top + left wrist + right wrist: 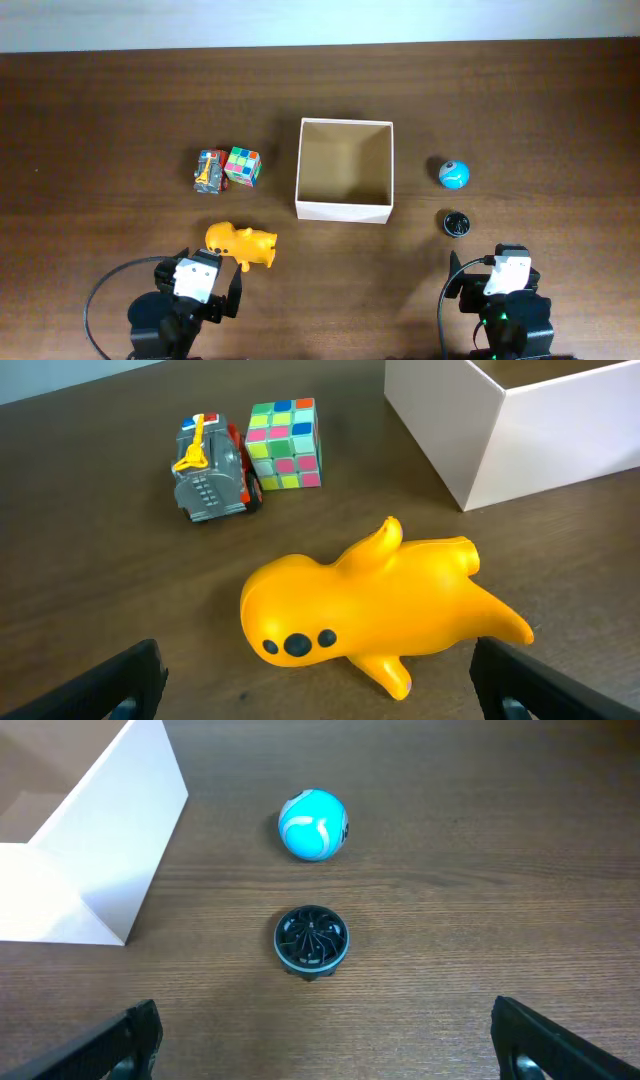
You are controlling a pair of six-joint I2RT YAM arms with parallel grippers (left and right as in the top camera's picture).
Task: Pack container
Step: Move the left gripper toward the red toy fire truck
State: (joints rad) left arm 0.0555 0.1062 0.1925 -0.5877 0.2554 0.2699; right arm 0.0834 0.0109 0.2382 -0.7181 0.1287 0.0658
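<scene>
The table point(100, 120) is dark wood and runs to a pale strip along the far edge. On the left lie a grey toy truck point(209, 170) with a yellow part on top and a colour cube point(243, 166), just beside each other (whether they touch, I cannot tell). Nearer than these a yellow toy animal point(241, 243) lies on its side, apart from both. It rests right in front of the left gripper point(320, 690), whose fingers point(130, 680) stand wide apart and hold nothing. In the left wrist view the toy fills most of the gap ahead of the fingers.

In the middle of the table stands the container point(342, 211), upright, its top open and its tan inside bare. Its near left corner is close to the yellow toy's tail end but clear of it. Bare wood lies on all four sides of the box.

To the right of the container, well apart from its wall, sits a blue ball point(454, 174) with white markings. Nearer than the ball, and not touching it, is a small black round piece point(457, 223) with a ribbed top. This piece lies between the ball and the right gripper point(325, 1055). That gripper's fingers point(135, 1040) are also spread wide and empty, with open table between them and the black piece (nothing else stands in that stretch). Farther right the wood is open to the edge.
</scene>
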